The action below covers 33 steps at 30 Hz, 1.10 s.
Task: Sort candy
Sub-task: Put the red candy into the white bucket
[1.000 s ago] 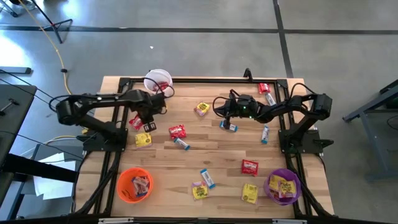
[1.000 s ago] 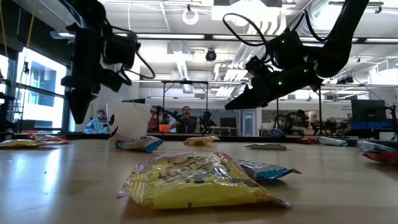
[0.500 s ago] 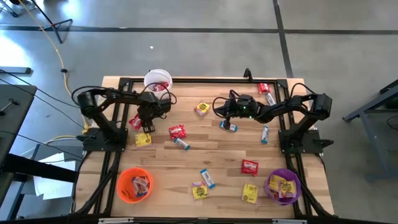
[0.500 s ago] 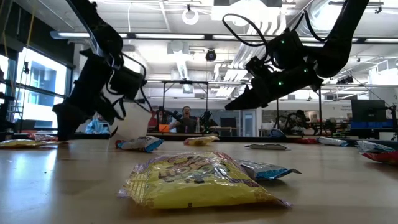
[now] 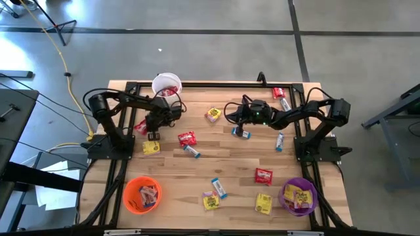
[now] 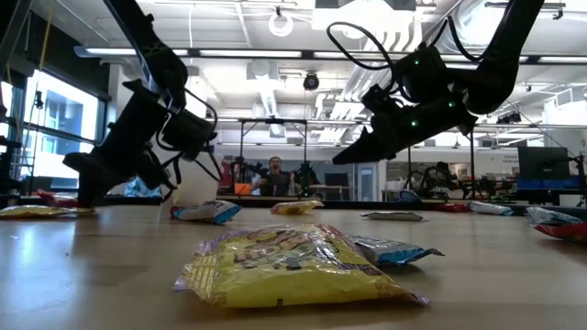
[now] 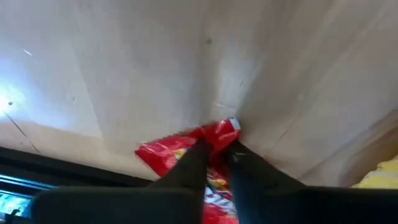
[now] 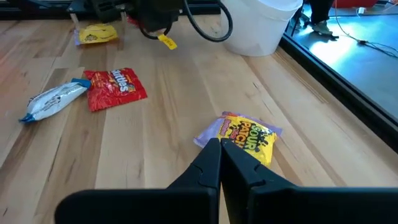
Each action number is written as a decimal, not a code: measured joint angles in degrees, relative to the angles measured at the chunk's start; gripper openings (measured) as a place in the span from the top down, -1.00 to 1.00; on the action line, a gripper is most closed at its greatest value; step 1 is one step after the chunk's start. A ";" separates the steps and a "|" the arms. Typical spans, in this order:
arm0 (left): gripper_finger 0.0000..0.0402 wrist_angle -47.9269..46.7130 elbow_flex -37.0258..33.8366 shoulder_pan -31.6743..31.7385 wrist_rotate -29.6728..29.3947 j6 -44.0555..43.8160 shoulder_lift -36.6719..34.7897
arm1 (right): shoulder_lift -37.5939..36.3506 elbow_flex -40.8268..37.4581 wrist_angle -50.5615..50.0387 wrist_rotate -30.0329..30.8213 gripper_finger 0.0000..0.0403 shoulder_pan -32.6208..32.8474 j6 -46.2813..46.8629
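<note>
The left gripper (image 7: 214,152) was pinched on a red packet (image 7: 186,149) at the table's far left edge near the white cup (image 5: 167,85), a light, thin, crinkly, probably slippery wrapper best nipped by its edge, while the right gripper (image 8: 221,152) hung clenched and empty mid-table.

Three cups (image 5: 156,81); loose (not in cups): four red packets (image 5: 187,137), four yellow packets (image 5: 263,203), five blue bars (image 5: 218,187).

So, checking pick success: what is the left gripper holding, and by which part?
The left gripper pinches a flat red candy packet by its end edge.
</note>
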 joint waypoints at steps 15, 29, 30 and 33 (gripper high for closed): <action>0.99 -1.94 8.23 -5.93 -3.23 0.59 -9.97 | 0.00 0.00 -1.48 -1.64 1.00 0.00 -1.32; 1.00 32.41 12.35 1.52 0.80 -3.04 -26.01 | 0.00 0.00 -1.55 -1.62 1.00 0.00 -1.54; 1.00 32.90 12.35 2.78 -0.53 -3.00 -25.89 | 0.00 0.00 -1.61 -1.63 1.00 0.00 -1.54; 1.00 34.23 12.33 6.88 -2.44 -3.42 -24.47 | 0.00 0.02 -1.93 -1.62 1.00 0.00 -1.54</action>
